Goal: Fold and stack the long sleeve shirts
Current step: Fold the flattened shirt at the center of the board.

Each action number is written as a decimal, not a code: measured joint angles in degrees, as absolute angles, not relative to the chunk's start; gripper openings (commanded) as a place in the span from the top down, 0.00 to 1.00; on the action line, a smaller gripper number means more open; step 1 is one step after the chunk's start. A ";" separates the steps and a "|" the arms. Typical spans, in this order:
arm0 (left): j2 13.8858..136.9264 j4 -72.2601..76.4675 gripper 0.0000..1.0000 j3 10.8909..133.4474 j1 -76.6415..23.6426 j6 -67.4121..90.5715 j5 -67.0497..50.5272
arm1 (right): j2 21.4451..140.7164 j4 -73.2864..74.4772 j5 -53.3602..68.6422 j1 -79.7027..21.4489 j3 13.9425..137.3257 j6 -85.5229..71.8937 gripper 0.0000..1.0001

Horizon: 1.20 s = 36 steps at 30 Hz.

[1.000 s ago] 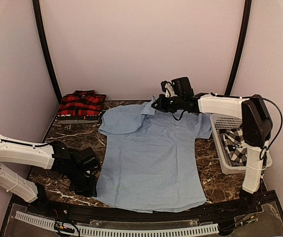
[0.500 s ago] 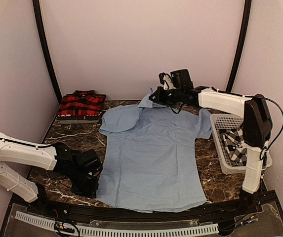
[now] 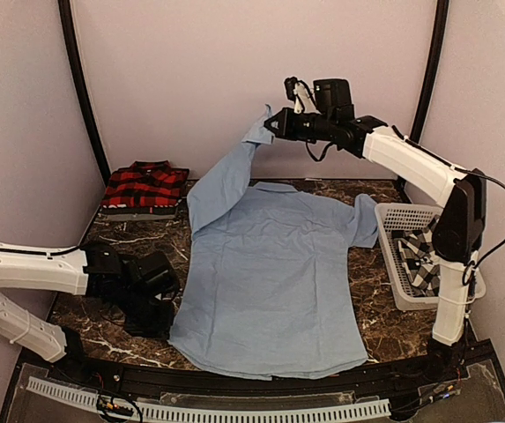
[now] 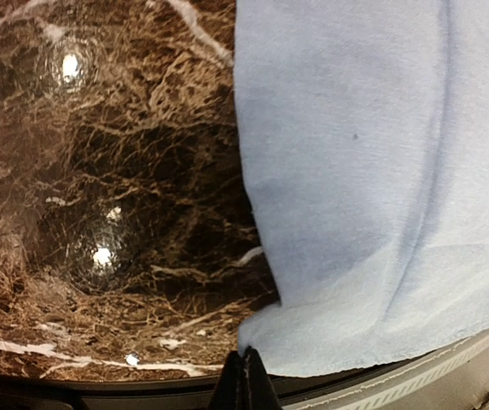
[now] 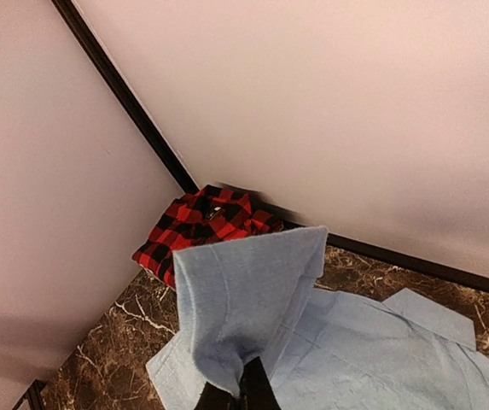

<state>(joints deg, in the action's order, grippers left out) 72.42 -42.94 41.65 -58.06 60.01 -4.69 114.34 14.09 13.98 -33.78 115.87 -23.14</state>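
The light blue shirt (image 3: 274, 273) lies spread flat on the desk (image 3: 368, 310), collar far, hem near, its long axis running away from me. Its sleeve (image 3: 224, 176) rises from the far-left shoulder to my right end effector (image 3: 271, 126), which is clenched on the cuff. My left end effector (image 4: 244, 371) is pinched closed at the near-left hem corner, and I cannot tell whether it has caught cloth. The fold, I judge, goes rightward across the body.

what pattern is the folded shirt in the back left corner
The folded shirt is red-and-black plaid, clearest in the right wrist view.
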 measured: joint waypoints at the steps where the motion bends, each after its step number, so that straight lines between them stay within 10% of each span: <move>1: 72.14 -43.51 1.00 42.37 -58.11 59.57 -4.27 | 114.34 14.09 13.87 -33.69 116.16 -22.94 1.00; 36: 92.38 -40.51 1.00 64.90 -62.37 28.95 -18.85 | 88.84 20.18 -6.92 -25.06 89.84 -13.65 1.00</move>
<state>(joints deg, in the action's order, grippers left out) 92.38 -40.51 64.90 -62.37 28.95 -18.85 88.84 20.18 -6.92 -25.06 89.84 -13.65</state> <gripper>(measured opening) 0.004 0.007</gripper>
